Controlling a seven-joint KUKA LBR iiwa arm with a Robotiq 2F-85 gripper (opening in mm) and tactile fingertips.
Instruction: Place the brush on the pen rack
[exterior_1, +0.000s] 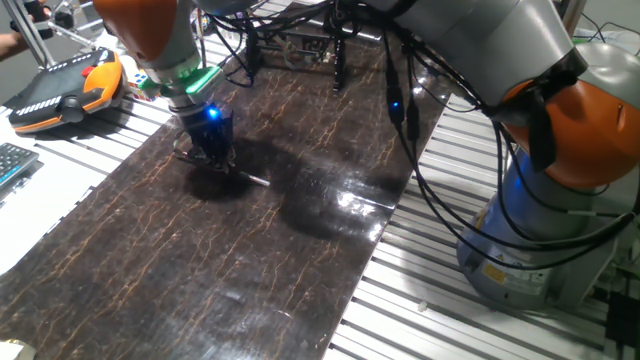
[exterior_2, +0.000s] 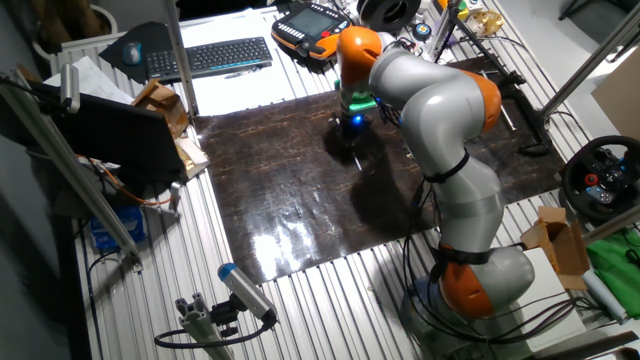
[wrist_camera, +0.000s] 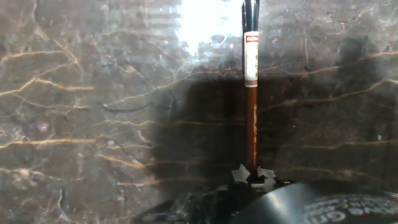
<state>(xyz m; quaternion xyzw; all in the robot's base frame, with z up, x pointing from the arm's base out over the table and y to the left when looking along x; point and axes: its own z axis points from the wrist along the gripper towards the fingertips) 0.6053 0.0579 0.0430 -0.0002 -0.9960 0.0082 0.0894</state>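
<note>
The brush lies flat on the dark marbled mat. In the hand view it runs straight up the frame, with an orange-red handle, a white section and a dark far end. My gripper is down at the mat over the middle of the brush, whose thin tip sticks out to the right. The fingers are dark and they are closed on it. My gripper also shows in the other fixed view. The pen rack, a low black frame, stands at the mat's far edge, well away from the gripper.
An orange and black teach pendant and a keyboard lie beyond the mat. Black cables hang from the arm over the mat's right side. A dark rounded part fills the bottom edge of the hand view.
</note>
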